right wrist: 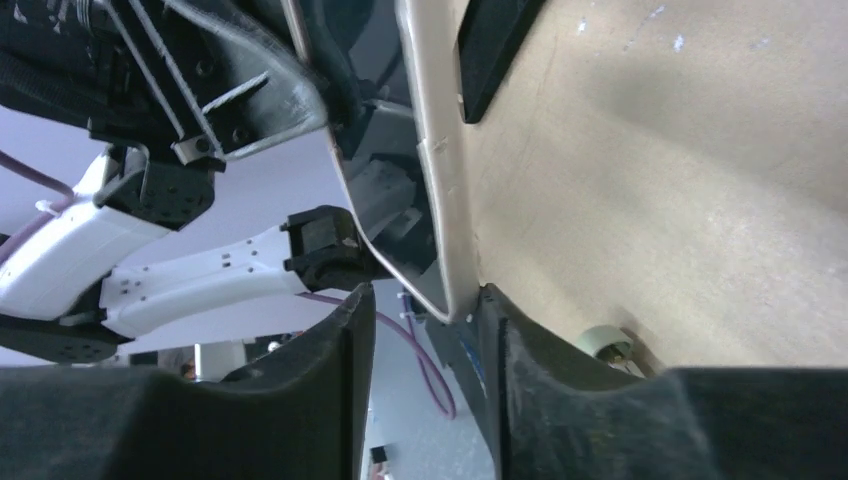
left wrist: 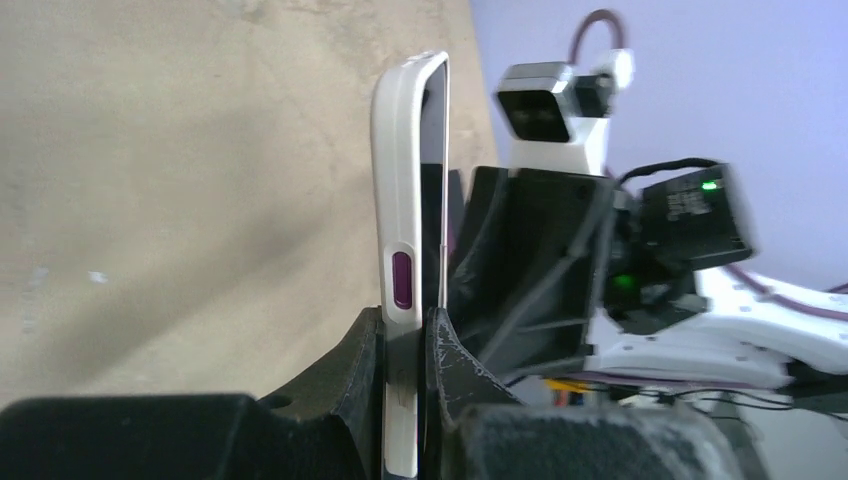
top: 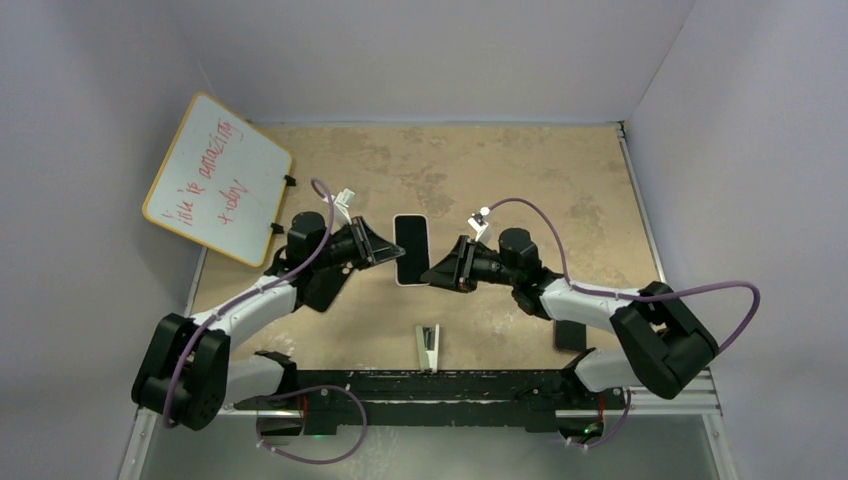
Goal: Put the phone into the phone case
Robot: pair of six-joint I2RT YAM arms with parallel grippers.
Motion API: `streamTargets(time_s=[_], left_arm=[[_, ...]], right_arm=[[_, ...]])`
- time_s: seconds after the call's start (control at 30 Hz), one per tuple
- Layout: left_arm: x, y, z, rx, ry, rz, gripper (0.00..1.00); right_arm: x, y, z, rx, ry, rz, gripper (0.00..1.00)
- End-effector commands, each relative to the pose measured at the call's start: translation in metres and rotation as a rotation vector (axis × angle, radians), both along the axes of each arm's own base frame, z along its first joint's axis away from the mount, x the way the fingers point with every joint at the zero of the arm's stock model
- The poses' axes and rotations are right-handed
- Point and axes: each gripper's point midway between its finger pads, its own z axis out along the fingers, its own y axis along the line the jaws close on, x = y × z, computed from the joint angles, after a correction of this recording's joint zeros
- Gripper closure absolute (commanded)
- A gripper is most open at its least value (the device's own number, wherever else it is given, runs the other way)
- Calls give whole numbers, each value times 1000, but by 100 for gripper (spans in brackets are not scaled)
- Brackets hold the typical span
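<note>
The phone (top: 410, 247), with a black screen, lies in the white phone case (top: 411, 283), which frames it; both are held over the middle of the table. My left gripper (top: 388, 256) is shut on the case's left long edge. In the left wrist view the case (left wrist: 395, 200) stands edge-on between my fingers (left wrist: 405, 322), showing a purple side button, with the phone's dark face (left wrist: 432, 150) beside it. My right gripper (top: 432, 275) is open around the case's lower right corner. In the right wrist view that corner (right wrist: 440, 200) rests against one finger (right wrist: 500, 330).
A whiteboard (top: 215, 180) with red writing leans at the back left. A small black flat object (top: 570, 335) lies on the table by the right arm. A small grey-green and white stapler lies near the front edge. The tan tabletop (top: 520, 180) extends behind the grippers.
</note>
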Motion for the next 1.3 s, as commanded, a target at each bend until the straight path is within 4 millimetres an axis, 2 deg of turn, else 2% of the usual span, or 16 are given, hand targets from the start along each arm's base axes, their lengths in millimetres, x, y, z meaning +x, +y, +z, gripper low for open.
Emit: streamTargets(time_s=[0.0, 0.17, 0.2, 0.43, 0.53, 0.63, 0.77, 0.87, 1.03, 1.2, 1.27], left_arm=[[21, 2, -12, 88, -49, 20, 100], [38, -7, -32, 120, -15, -20, 100], [44, -10, -33, 120, -14, -27, 100], [66, -26, -58, 118, 43, -77, 100], [69, -25, -79, 160, 99, -77, 99], [67, -22, -96, 202, 147, -80, 89], [66, -13, -114, 293, 193, -68, 71], [68, -3, -116, 373, 203, -42, 58], [69, 15, -100, 499, 194, -12, 33], [61, 31, -77, 589, 146, -18, 18], [52, 37, -65, 613, 113, -38, 16]], right_arm=[[3, -11, 5, -62, -46, -64, 42], [5, -38, -1, -212, -86, -168, 5], [7, -43, 1, -238, -97, -191, 2], [7, -70, -3, -373, -118, -269, 1], [8, -77, -7, -408, -108, -296, 1], [7, -83, -10, -447, -95, -311, 1], [9, -91, -11, -492, -81, -339, 1], [10, -101, -16, -546, -42, -382, 1], [10, -132, -24, -698, 63, -510, 1], [5, -172, -31, -848, 157, -685, 1], [2, -191, -34, -907, 184, -764, 1]])
